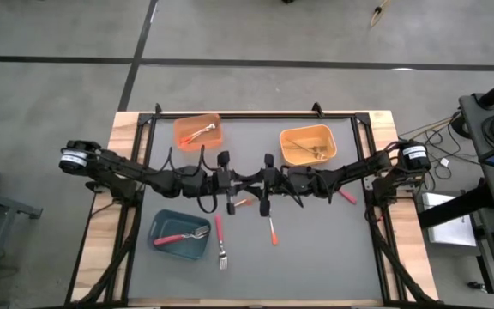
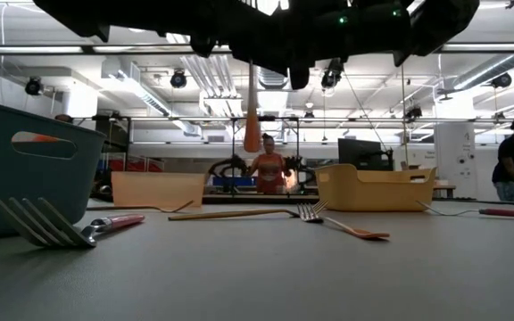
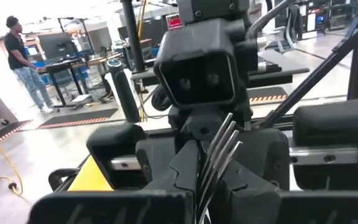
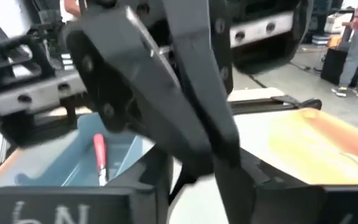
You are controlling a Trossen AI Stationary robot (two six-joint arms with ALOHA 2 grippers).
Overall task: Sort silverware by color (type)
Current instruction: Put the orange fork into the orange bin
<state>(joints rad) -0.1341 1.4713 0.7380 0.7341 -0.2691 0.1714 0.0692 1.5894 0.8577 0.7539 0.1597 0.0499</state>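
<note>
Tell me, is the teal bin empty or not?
Not empty. The high view shows one red-handled fork lying inside the teal bin.

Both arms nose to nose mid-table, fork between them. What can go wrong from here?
1. The left gripper is shut on the fork with thin tines showing past it and the orange handle hanging below; the fork may pivot or slip out.
2. The right gripper sits very close; pulling apart might knock the fork loose.
3. A drop would likely land near the loose forks on the mat, unsorted.
</note>
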